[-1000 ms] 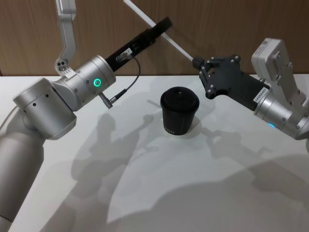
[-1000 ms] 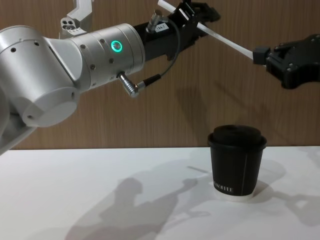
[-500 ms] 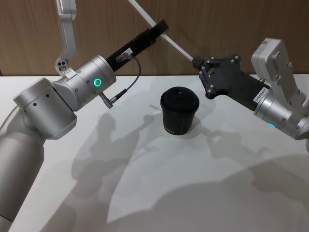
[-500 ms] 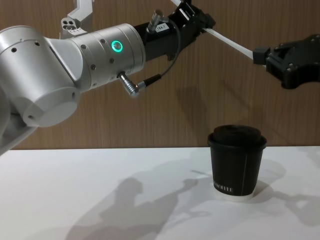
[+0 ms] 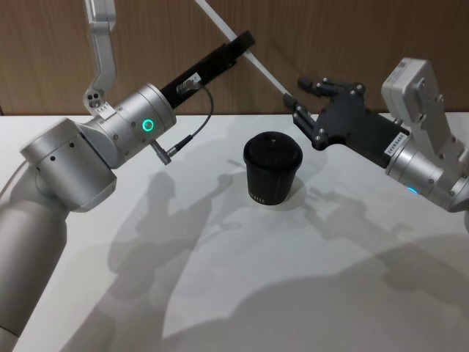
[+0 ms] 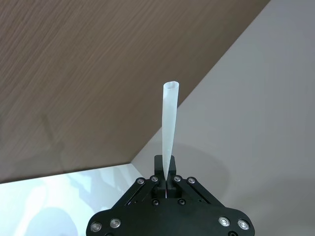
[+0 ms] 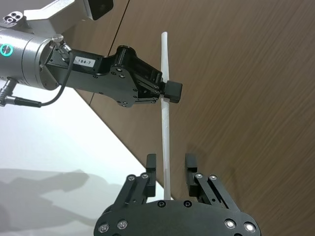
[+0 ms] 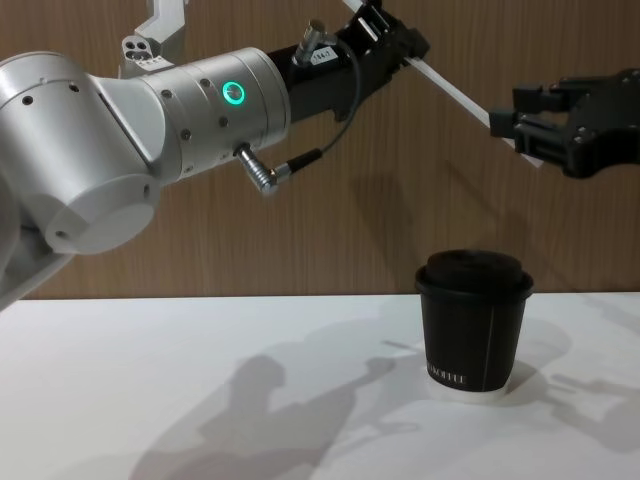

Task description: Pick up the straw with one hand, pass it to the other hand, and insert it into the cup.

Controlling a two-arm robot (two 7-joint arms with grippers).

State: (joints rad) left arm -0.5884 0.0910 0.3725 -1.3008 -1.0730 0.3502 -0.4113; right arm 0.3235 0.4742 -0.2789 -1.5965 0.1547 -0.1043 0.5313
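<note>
Handover looks done on my end: half a sec ago the right gripper (image 5: 298, 95) was pinched on the lower end of the straw (image 5: 260, 67), and now its fingers have spread, standing either side of that end with a gap showing in the right wrist view, so it holds nothing. The left gripper (image 5: 245, 40) hasn't moved and is pressed together on the straw nearer its upper end, so the straw's weight is now on that arm alone. The straw sits slanted in the air, upper end toward the wood wall, lower end between the right fingers, above and a bit behind the cup (image 5: 272, 169). The cup stands upright on the tabletop (image 5: 220, 293), lid on, untouched. My read: pass complete, insert not yet started. Next, the right arm should back off clear w/o brushing the straw; then the left has to tip it upright and bring the tip to the lid. I can't make out the lid opening from here, so alignment is the risk.
</note>
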